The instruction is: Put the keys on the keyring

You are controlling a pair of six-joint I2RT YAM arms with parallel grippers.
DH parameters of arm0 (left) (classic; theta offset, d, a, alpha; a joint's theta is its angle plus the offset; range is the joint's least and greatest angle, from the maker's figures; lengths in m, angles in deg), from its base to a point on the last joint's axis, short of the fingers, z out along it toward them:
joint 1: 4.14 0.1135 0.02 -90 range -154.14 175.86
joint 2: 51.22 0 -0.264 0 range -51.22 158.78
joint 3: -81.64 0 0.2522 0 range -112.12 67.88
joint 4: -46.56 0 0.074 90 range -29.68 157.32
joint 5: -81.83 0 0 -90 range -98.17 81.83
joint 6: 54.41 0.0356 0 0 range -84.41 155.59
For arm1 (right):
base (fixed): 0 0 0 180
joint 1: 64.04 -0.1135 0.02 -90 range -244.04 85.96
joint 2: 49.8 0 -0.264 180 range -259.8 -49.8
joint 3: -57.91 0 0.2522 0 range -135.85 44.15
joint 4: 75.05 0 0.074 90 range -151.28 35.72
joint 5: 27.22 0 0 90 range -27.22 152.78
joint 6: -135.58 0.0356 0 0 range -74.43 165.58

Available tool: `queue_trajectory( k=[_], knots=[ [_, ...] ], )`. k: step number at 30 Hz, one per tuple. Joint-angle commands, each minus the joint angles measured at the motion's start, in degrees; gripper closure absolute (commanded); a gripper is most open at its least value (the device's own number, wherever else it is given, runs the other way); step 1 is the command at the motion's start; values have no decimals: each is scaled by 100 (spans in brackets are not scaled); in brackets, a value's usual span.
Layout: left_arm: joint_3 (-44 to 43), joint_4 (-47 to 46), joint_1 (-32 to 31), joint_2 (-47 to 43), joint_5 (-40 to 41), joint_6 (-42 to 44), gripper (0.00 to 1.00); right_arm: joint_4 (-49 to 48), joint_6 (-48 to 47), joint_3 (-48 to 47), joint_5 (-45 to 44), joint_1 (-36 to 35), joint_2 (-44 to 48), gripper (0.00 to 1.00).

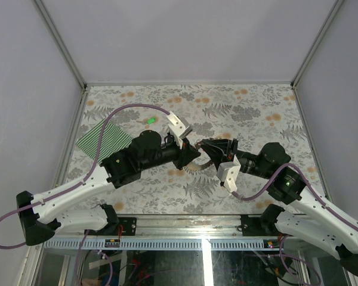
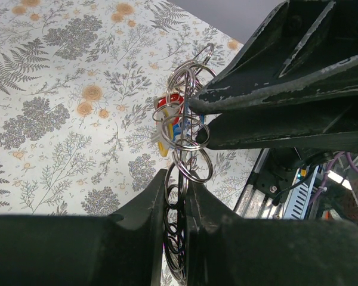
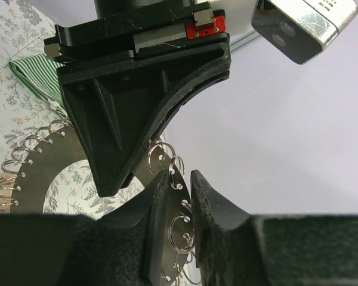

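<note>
The keyring [image 3: 42, 173] is a flat grey metal ring plate with small split rings hung through holes along its rim. My left gripper [image 2: 178, 179] is shut on its edge and holds it above the table. Red, yellow and blue keys [image 2: 167, 122] hang bunched among the split rings. My right gripper [image 3: 180, 179] straddles the plate's rim: one finger lies against the plate and a narrow gap shows at the other. In the top view both grippers [image 1: 188, 156] [image 1: 206, 152] meet at the table's middle. A green key [image 1: 150, 120] lies alone on the table behind them.
A green-and-white striped cloth [image 1: 104, 142] lies flat at the left, beside my left arm. The floral tablecloth [image 1: 256, 113] covers the table, which is walled by grey panels. A metal rail [image 1: 185, 223] runs along the near edge.
</note>
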Motion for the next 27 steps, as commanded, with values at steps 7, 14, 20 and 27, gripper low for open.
queue_trajectory(
  k=[7,14,20,27],
  knots=[
    [-297,-409,-28,-14,47,-8,100,-245,163,-37,112,1,0,84],
    [-331,-372,-32,5,36,24,100,-245,213,-12,102,-4,-92,81],
    [-375,-273,-26,44,19,135,100,-220,251,-32,77,-3,-107,77],
    [-394,-160,-33,42,172,227,100,-42,399,-157,135,-4,-11,89]
  ],
)
